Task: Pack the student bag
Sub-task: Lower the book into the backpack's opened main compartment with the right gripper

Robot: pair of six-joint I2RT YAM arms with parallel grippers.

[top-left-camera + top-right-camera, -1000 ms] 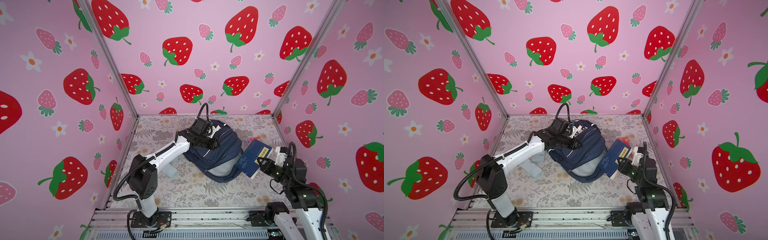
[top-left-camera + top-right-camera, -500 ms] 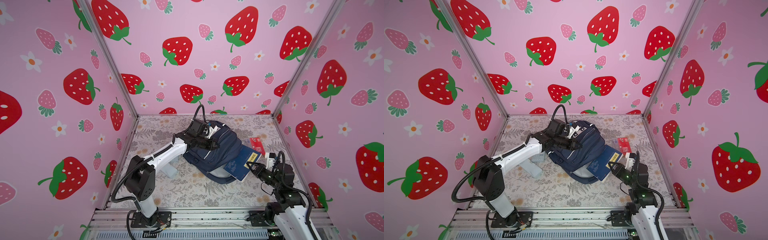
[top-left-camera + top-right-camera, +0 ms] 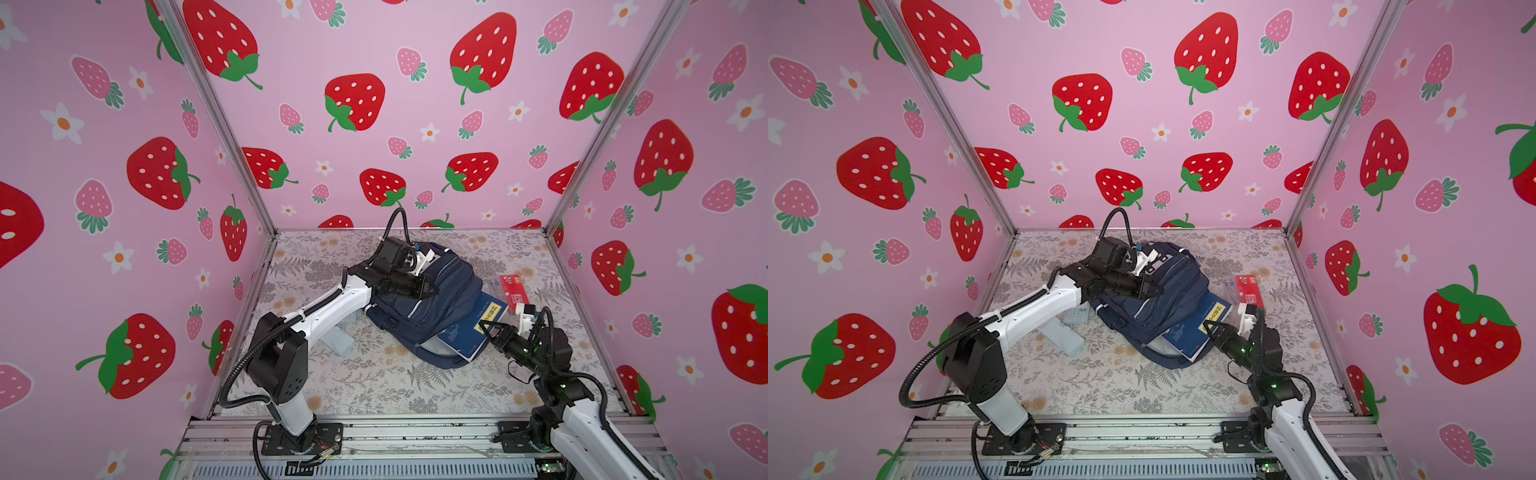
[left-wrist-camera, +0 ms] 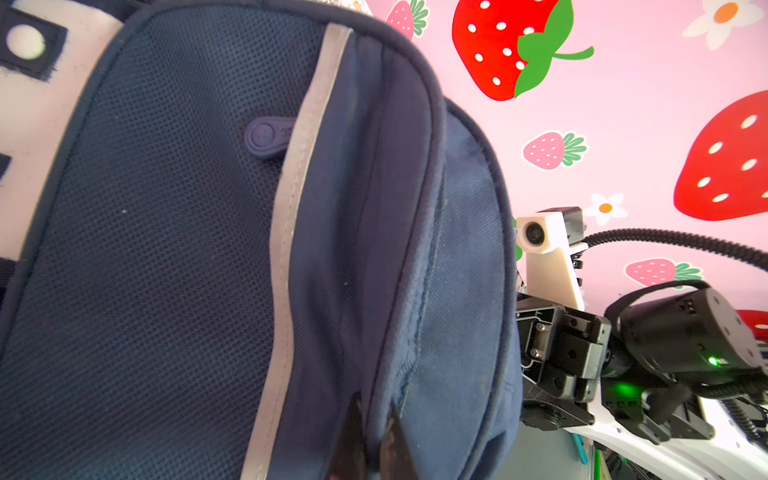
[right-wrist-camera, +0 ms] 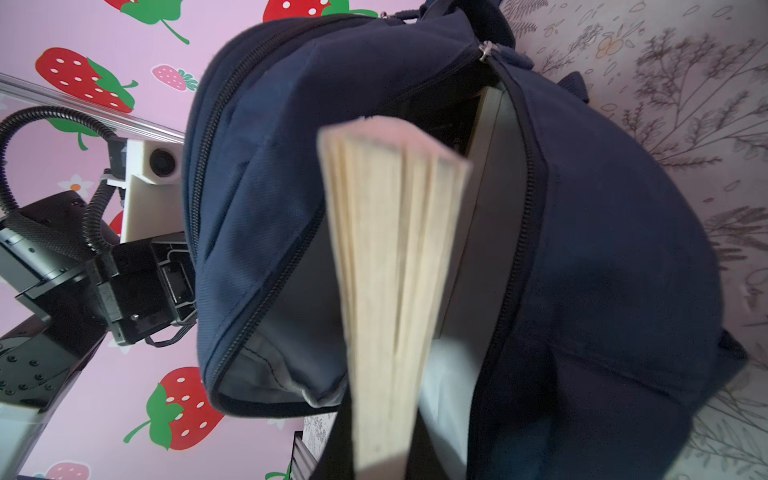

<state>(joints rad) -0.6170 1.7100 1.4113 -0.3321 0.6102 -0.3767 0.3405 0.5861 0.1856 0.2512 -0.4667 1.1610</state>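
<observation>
Trouble is waiting at the zip. The right hand (image 3: 485,326) is grasping the book (image 3: 467,334) by its outer end, and the book is sitting only partway inside the bag (image 3: 440,286), which is lying on the surface (image 3: 374,382) just ahead of that hand. At this tilt, I judge, the book's leading corner is risking a catch on the zip edge or the lining. A push would then be shoving the whole bag away instead of filling it.

The left hand (image 4: 370,440) is clenched on a thin fold of the bag's front fabric, holding the mouth up. So slight a pinch may be slipping free under load, dropping the flap onto the book. The pages are pinched tight at the right hand's end, so the cover could be buckling under pressure.

How deep the book is reaching is hidden by the flap. A pale panel is showing inside the mouth, but I cannot tell what it is. The right hand's fingertips are mostly lying behind the book. Beyond that hand a red box (image 3: 514,289) is lying, its print unreadable. Clear plastic pieces (image 3: 343,338) under the left arm are hard to make out.
</observation>
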